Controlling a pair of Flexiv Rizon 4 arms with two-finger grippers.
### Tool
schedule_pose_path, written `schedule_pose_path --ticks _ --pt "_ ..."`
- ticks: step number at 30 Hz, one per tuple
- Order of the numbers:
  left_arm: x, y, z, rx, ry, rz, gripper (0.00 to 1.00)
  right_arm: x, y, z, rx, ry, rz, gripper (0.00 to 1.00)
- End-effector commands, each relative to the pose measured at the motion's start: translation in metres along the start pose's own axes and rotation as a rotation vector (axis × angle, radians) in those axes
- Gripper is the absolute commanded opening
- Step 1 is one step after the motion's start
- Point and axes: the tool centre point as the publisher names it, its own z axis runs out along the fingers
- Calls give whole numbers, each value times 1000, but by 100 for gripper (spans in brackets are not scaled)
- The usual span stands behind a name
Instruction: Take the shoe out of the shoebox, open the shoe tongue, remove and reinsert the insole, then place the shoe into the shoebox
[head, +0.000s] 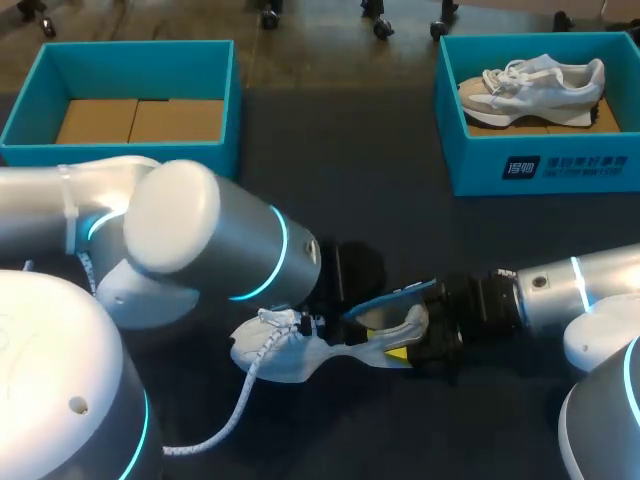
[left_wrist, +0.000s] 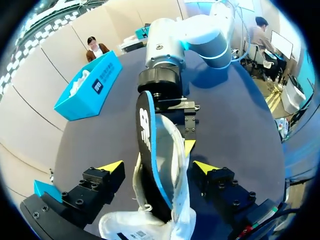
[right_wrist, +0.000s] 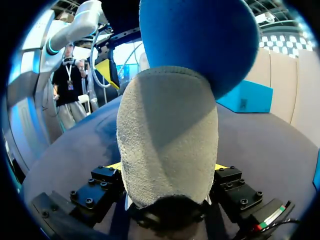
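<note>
The shoe (head: 290, 352) is showing white and pale grey, its lace (head: 235, 420) white. The insole (head: 392, 297) is showing blue over black. The left shoebox (head: 232, 95) and right shoebox (head: 480, 165) are showing turquoise, and the desk (head: 340, 190) dark grey.

The shoe (head: 285, 352) is pale cloth, rough and suede-like at the heel, with a woven lace (head: 235, 420). The insole (left_wrist: 146, 135) looks smooth and foam-like. The left arm (head: 200, 240) and right arm (head: 590, 285) have glossy, smooth shells. The left hand (left_wrist: 159, 166) has matt black fingers (left_wrist: 97, 187). The desk (head: 350, 190) is matt, and the box (head: 500, 170) is matt card.
</note>
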Motion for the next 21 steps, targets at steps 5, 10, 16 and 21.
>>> schedule_pose_path --ticks 5,10,16,21 --pt "4 -11 8 2 -89 11 71 0 0 2 3 -1 0 0" --pt "7 -15 7 11 -115 11 36 0 0 2 3 -1 0 0" --pt "6 -18 8 10 -139 6 11 0 0 2 3 -1 0 0" --pt "4 -19 10 7 -148 0 0 0 0 2 3 -1 0 0"
